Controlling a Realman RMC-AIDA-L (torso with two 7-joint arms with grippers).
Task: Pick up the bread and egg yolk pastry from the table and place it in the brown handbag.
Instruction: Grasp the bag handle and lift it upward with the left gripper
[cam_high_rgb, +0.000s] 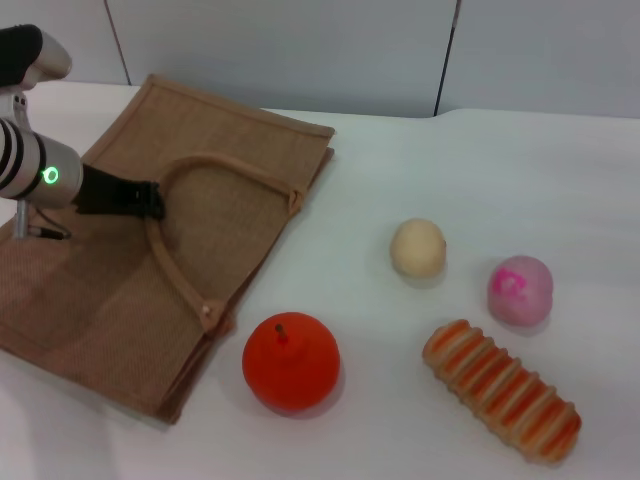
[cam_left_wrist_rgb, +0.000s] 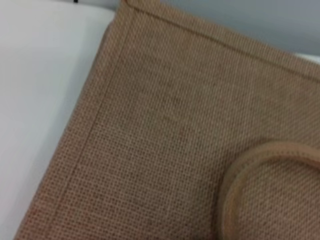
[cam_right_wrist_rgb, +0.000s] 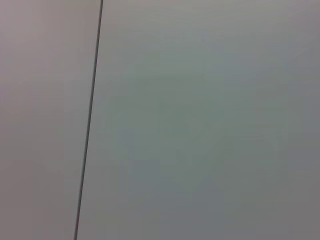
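The brown handbag lies flat on the left of the white table, its tan loop handles spread on top. My left gripper is low over the bag, right at the upper handle loop. The left wrist view shows the bag's burlap weave and part of a handle close up. The bread, a striped orange and cream loaf, lies at the front right. The egg yolk pastry, a pale beige ball, sits at mid-table. My right gripper is out of view.
An orange-red fruit with a stem sits just off the bag's front corner. A pink ball with a magenta mark lies right of the pastry and behind the bread. The right wrist view shows only a grey wall panel.
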